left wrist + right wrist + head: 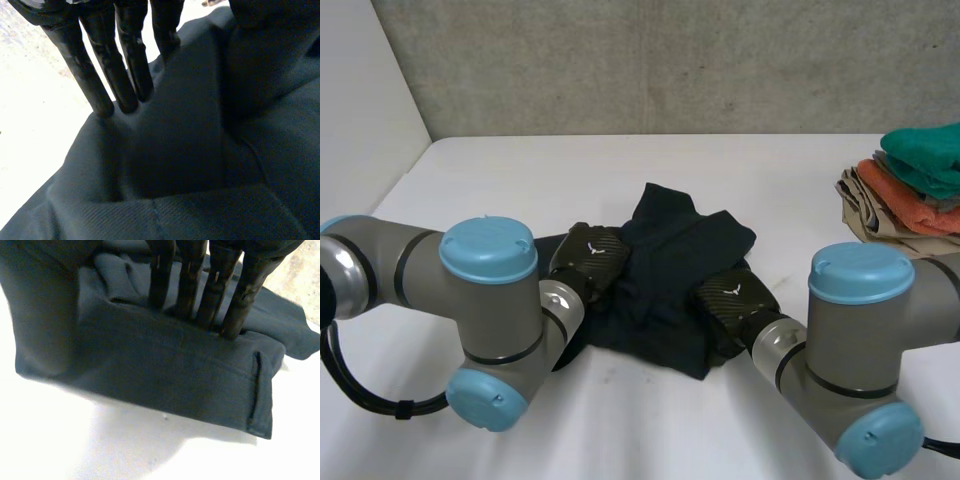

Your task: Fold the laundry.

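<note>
A dark navy garment [670, 270] lies bunched in the middle of the white table [520, 180], humped up between my two hands. My left hand [592, 255] is at its left edge. In the left wrist view its straight fingers [105, 75] rest with their tips against a fold of the cloth [200, 150]. My right hand [735, 298] is at the garment's right edge. In the right wrist view its straight fingers [200, 285] run down behind a folded band of the cloth [165, 370], which hides their tips and hangs a little above the table.
A stack of folded laundry [915, 190] in green, orange and beige sits at the table's far right. A grey wall stands behind the table. Both arms' wrist joints fill the near corners.
</note>
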Controlling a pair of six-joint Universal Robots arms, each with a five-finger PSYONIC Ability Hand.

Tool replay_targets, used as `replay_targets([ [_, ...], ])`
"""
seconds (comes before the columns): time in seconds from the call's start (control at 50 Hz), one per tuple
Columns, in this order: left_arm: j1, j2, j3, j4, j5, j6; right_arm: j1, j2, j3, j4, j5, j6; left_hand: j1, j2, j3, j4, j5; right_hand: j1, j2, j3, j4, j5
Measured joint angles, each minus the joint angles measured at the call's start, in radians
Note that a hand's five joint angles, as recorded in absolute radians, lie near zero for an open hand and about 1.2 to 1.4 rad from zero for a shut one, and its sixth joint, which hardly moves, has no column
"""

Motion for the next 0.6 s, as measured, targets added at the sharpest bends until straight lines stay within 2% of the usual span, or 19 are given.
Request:
replay_targets([
  [0.06,-0.004,-0.014,0.018,0.001,-0.019,0.036,0.005,0.024,-0.019,-0.016,0.034,-0.006,0.097,0.154,0.153,0.149,0.142,0.327,0.431,0.407,0.402,0.386],
  [0.1,-0.006,-0.013,0.023,0.002,-0.026,0.046,0.003,0.029,-0.027,-0.027,0.045,-0.008,0.118,0.203,0.202,0.204,0.192,0.428,0.558,0.543,0.528,0.525],
  [0.22,-0.007,0.084,0.021,0.006,-0.051,0.046,-0.011,-0.022,-0.034,-0.074,0.068,-0.042,0.118,0.22,0.22,0.224,0.199,0.457,0.588,0.582,0.573,0.572],
  [0.34,0.007,0.246,0.008,0.006,-0.062,-0.026,-0.05,-0.159,-0.038,-0.092,0.066,-0.149,0.118,0.223,0.22,0.224,0.199,0.457,0.588,0.591,0.603,0.572],
  [0.48,0.078,0.407,-0.003,-0.002,-0.057,-0.234,-0.111,-0.274,-0.1,-0.086,0.062,-0.304,0.14,0.225,0.225,0.228,0.226,0.481,0.588,0.597,0.603,0.572],
  [0.6,0.146,0.445,-0.02,-0.004,-0.053,-0.363,-0.127,-0.286,-0.201,-0.069,0.057,-0.346,0.14,0.225,0.225,0.228,0.226,0.489,0.588,0.597,0.603,0.572],
])
